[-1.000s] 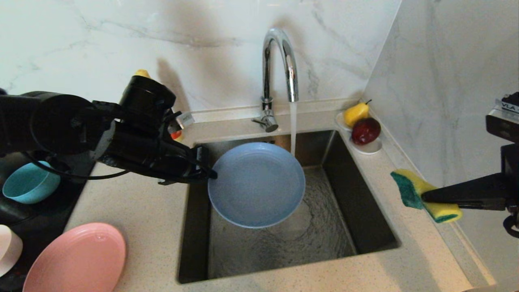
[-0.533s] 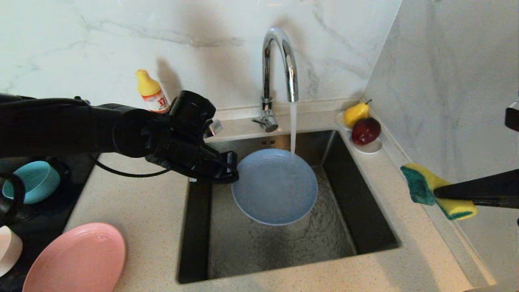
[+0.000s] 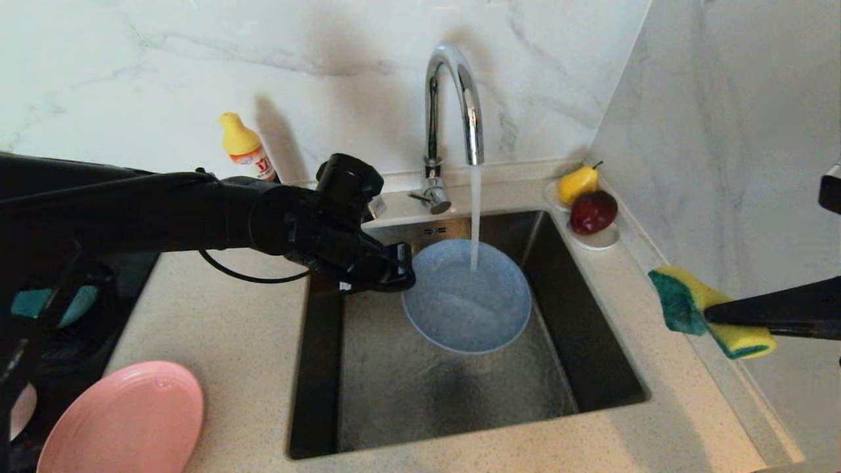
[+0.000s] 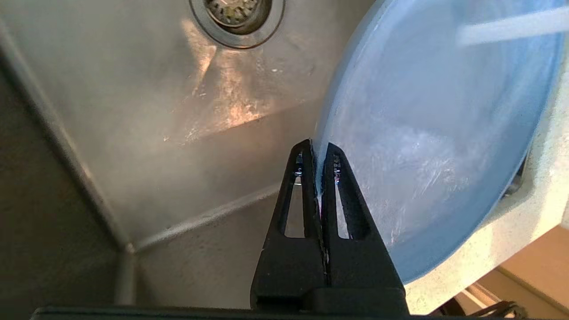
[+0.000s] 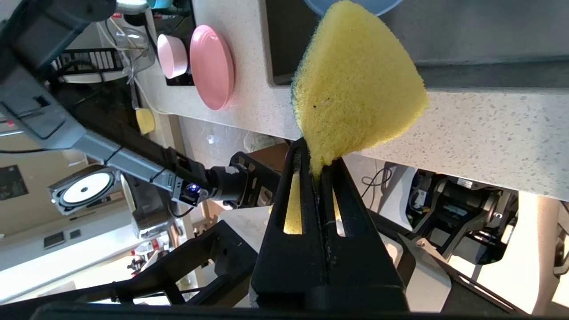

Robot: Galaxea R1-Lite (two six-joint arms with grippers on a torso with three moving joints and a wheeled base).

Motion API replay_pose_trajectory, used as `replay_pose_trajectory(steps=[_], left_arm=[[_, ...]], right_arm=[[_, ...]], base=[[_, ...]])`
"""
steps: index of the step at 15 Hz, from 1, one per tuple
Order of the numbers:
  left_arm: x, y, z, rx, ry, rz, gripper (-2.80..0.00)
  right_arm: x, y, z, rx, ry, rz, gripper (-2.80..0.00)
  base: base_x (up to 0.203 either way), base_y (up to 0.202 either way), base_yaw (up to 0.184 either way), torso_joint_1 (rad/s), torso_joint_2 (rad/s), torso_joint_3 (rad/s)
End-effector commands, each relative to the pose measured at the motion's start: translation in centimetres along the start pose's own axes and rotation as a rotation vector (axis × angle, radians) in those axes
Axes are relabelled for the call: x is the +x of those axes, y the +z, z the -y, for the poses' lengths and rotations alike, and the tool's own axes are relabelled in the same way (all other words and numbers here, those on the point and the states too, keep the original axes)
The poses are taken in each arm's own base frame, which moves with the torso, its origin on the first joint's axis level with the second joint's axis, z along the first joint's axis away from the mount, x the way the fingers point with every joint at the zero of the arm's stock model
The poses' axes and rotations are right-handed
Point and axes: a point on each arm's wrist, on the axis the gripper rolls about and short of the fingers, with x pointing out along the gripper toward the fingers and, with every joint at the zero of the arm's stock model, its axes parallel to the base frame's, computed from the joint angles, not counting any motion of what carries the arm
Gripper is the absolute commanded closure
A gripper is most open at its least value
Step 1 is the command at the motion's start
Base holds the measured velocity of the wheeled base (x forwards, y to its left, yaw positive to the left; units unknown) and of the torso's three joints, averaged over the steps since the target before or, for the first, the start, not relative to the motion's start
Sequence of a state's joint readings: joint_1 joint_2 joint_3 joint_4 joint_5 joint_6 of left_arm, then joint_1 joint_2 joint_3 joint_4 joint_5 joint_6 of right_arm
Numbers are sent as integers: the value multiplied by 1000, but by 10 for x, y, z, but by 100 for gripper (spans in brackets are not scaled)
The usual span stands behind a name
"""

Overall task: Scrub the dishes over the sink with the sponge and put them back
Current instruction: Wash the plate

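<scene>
My left gripper (image 3: 409, 269) (image 4: 317, 149) is shut on the rim of the blue plate (image 3: 468, 299) (image 4: 435, 133), holding it inside the steel sink (image 3: 585, 341) under the running stream from the chrome faucet (image 3: 453, 105). Water lands on the plate's face. My right gripper (image 3: 713, 314) (image 5: 319, 162) is shut on the yellow and green sponge (image 3: 696, 309) (image 5: 355, 84), held over the counter right of the sink, apart from the plate. A pink plate (image 3: 125, 420) (image 5: 212, 66) lies on the counter at the front left. A teal bowl (image 3: 46, 303) shows partly behind my left arm.
A yellow-topped detergent bottle (image 3: 246, 150) stands by the back wall. A small white dish (image 3: 594, 240) with a pear and a red fruit sits at the sink's back right corner. The drain strainer (image 4: 235, 18) lies beside the plate in the left wrist view. A pale pink bowl (image 5: 171, 55) sits near the pink plate.
My left arm has carried the blue plate to the right and deeper into the sink, so the faucet stream now falls on it. The right gripper with the sponge has shifted slightly right.
</scene>
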State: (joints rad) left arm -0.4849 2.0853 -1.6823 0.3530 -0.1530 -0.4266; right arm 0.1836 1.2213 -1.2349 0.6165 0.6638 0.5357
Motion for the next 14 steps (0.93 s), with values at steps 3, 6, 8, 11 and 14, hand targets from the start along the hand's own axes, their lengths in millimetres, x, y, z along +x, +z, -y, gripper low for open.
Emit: replay_pose_trajectory(steps=[3,6,8,11,14], left_arm=[[7,-5,0,2,71,-3,0],[-13,-1,-5,2,215,66,0],[-32,3,-4,9,271,128,0],[-48,7,-3,39,398,217,0],[-65,11,-1,48,474,288,0]], right_arm=[[4,-1,4,17,-4,-21,0],[6,-1,4,22,14,-41,0],[10,0,6,31,24,-62,0],[16,0,10,47,20,-85,0],[19,-3,16,62,9,-103,0]], base=[[0,0,0,0,0,0],[0,0,0,0,0,0],[0,0,0,0,0,0],[0,0,0,0,0,0],[0,0,0,0,0,0]])
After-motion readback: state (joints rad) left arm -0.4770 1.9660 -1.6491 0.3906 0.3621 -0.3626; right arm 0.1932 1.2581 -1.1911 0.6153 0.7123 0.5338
